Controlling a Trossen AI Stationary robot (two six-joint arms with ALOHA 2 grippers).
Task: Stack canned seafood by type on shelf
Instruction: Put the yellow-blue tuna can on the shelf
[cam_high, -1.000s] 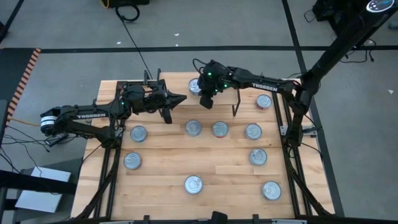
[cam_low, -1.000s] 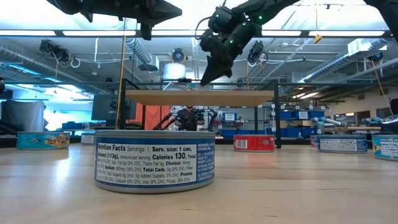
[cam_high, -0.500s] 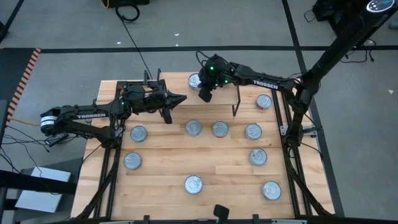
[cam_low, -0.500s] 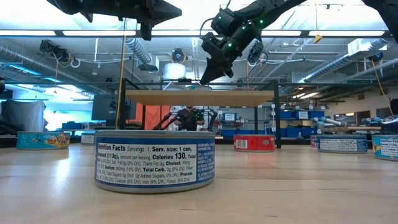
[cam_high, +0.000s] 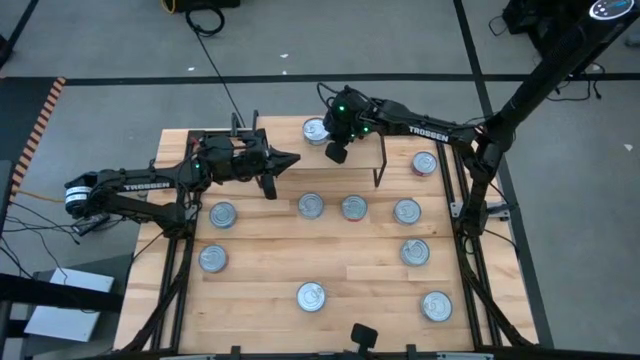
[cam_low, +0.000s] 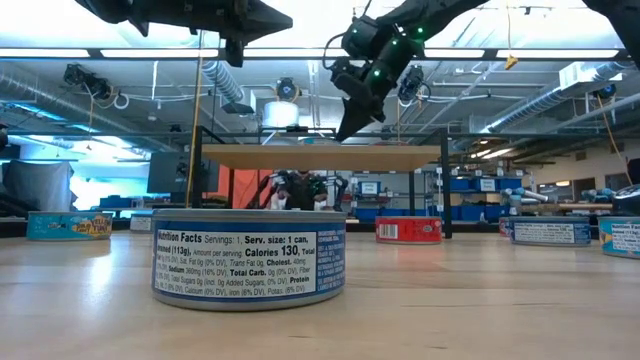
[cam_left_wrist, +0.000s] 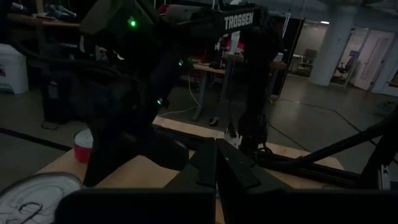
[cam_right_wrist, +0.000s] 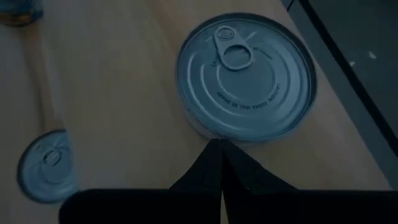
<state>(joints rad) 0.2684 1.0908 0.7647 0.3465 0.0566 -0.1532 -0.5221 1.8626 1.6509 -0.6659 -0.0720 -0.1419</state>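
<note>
Two silver-topped cans stand on the shelf (cam_high: 362, 150), a light-wood board on thin black legs near the table's far edge; the low view shows the shelf (cam_low: 320, 157) from the side. My right gripper (cam_high: 337, 153) is shut and hovers over the board, just on the near side of the left can (cam_right_wrist: 245, 78) there. My left gripper (cam_high: 292, 159) is shut and waits in the air above the left part of the shelf. Several more cans stand on the tabletop, among them a dark-blue one (cam_low: 248, 258) and a red one (cam_high: 424, 162). My right gripper (cam_right_wrist: 216, 152) points its shut fingertips at the near rim of the left can (cam_right_wrist: 214, 135) on the shelf, coming from above and the near side. I cannot tell whether they touch it.
A row of cans (cam_high: 354, 208) sits just near of the shelf, others toward the near edge (cam_high: 311, 296) and left side (cam_high: 222, 214). A teal can (cam_low: 68, 226) shows at the low view's left. Bare wood lies in the table's middle-left.
My right gripper has shifted a little toward the far edge and then to the table's right above the shelf, staying shut. The left can on the shelf, partly covered a second ago, now shows in full.
</note>
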